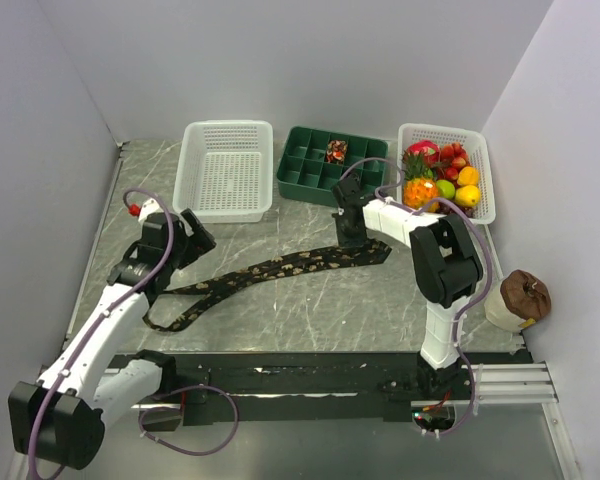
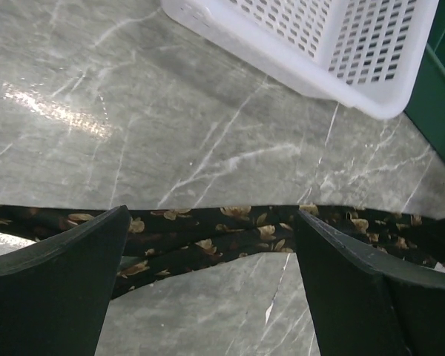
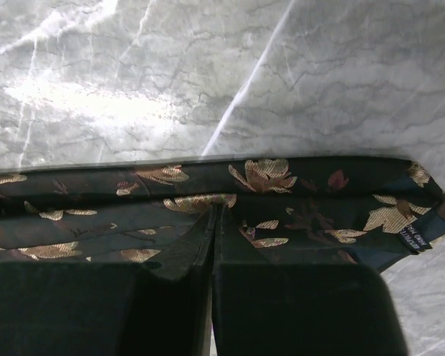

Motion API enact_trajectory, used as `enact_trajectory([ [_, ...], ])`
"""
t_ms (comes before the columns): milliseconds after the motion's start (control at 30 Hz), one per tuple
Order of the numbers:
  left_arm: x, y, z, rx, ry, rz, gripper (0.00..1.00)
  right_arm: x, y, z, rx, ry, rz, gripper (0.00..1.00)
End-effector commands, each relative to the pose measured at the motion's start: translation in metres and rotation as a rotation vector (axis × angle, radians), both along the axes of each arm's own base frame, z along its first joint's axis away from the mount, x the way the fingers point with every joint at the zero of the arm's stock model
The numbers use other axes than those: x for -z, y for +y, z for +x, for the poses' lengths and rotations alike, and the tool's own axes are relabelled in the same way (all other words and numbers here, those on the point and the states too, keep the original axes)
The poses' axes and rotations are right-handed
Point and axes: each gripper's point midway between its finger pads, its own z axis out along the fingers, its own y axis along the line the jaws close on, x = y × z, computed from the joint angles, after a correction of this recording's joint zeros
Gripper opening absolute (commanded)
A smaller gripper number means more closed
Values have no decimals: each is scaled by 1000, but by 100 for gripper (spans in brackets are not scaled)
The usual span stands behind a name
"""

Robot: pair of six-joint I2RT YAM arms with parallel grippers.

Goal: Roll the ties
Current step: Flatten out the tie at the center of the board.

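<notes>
- Where the grey marble table [image 1: 310, 310] lies bare, one long dark necktie with tan leaf shapes [image 1: 280, 270] is stretched out unrolled, on the arms' side of the green plastic tray with square compartments [image 1: 305, 172].
- Its wide end lies below the tray's right end. From there the cloth runs leftward and away from the tray, and the narrow end curls back in a loop.
- One small reddish-dark rolled tie [image 1: 335, 151] sits in a compartment of the tray's far row.
- Two white perforated plastic baskets flank the tray: one [image 1: 227, 126] just to its left, the other [image 1: 440, 128] just to its right and heaped with fruit.
- The right gripper [image 1: 348, 235] has its fingers pressed together, tips touching the wide end of the necktie [image 3: 282, 193]. In the right wrist view the right gripper [image 3: 213, 215] shows no gap, and I cannot tell whether cloth is caught.
- The left gripper [image 1: 195, 235], left of the tray and nearer the arms, is spread wide and pinches nothing. In its own view the left gripper [image 2: 211, 222] has the necktie [image 2: 237, 222] passing beneath it.
- A bare strip of marble separates the necktie from the tray, and a wider one lies on the necktie's other side.
- White walls close the table's edges on the tray's far, left and right sides.
</notes>
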Motion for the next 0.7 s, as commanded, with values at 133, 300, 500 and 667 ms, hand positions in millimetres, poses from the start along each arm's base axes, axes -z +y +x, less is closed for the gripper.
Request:
enact_trajectory([
  [133, -42, -15, 21, 94, -87, -3, 96, 20, -26, -7, 58, 65, -120, 0],
  [300, -41, -21, 22, 173, -20, 38, 96, 26, -26, -10, 78, 121, -101, 0],
  [500, -24, -24, 10, 261, 136, 83, 96, 23, -29, -15, 120, 154, -57, 0],
  [667, -3, -17, 7, 226, 208, 89, 96, 15, -29, -21, 117, 161, -40, 0],
])
